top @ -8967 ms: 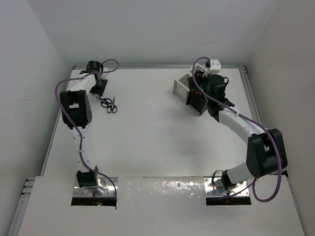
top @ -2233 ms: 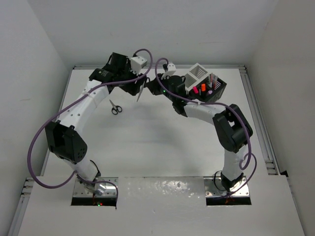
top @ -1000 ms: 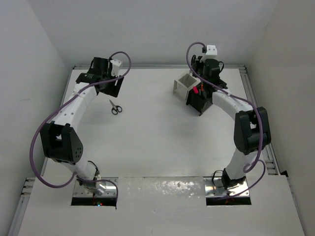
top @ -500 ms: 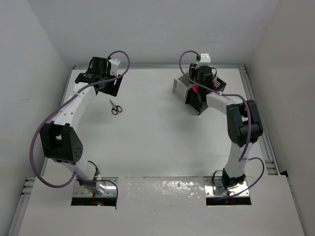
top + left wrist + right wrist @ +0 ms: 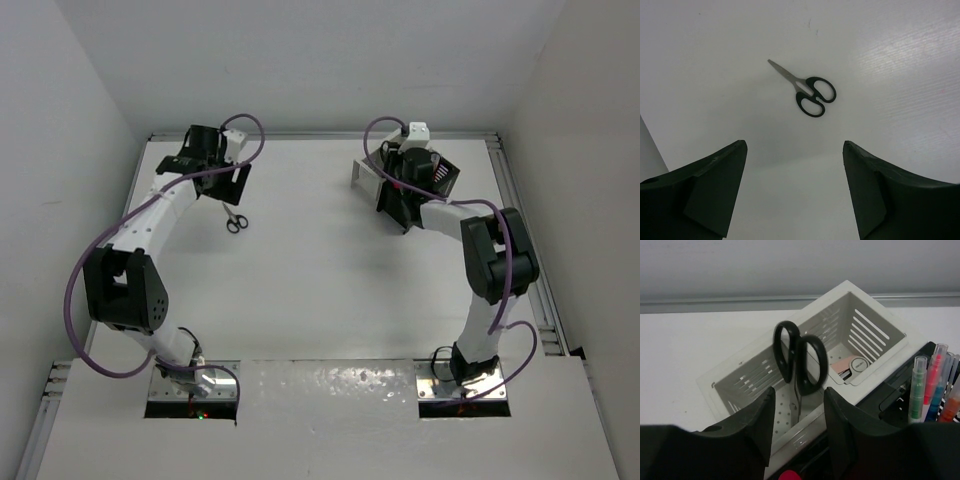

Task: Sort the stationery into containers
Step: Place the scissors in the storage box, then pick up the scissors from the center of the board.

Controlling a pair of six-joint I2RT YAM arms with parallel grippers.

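Observation:
Small black-handled scissors [image 5: 232, 221] lie flat on the table; in the left wrist view these scissors [image 5: 810, 91] lie ahead of my open, empty left gripper [image 5: 794, 150], which hovers above them [image 5: 236, 185]. A second pair of scissors [image 5: 799, 360] stands handles-up in the white box [image 5: 867, 327]. My right gripper [image 5: 799, 400] is open just above the box's near wall, a finger on each side of the blades, not touching them. The black box [image 5: 900, 395] beside it holds green, pink, blue and orange highlighters [image 5: 917, 390]. From above, the right gripper [image 5: 398, 192] covers both boxes [image 5: 364, 176].
A pink item with a round grey disc [image 5: 852, 365] lies in a side compartment of the white box. A red cap [image 5: 788, 475] shows below my right fingers. The back wall [image 5: 790, 270] rises just behind the boxes. The raised table rim [image 5: 520, 210] runs along the right.
My left wrist has shifted slightly right, closer over the scissors on the table. My right wrist has lowered over the boxes. The scissors on the table have not moved.

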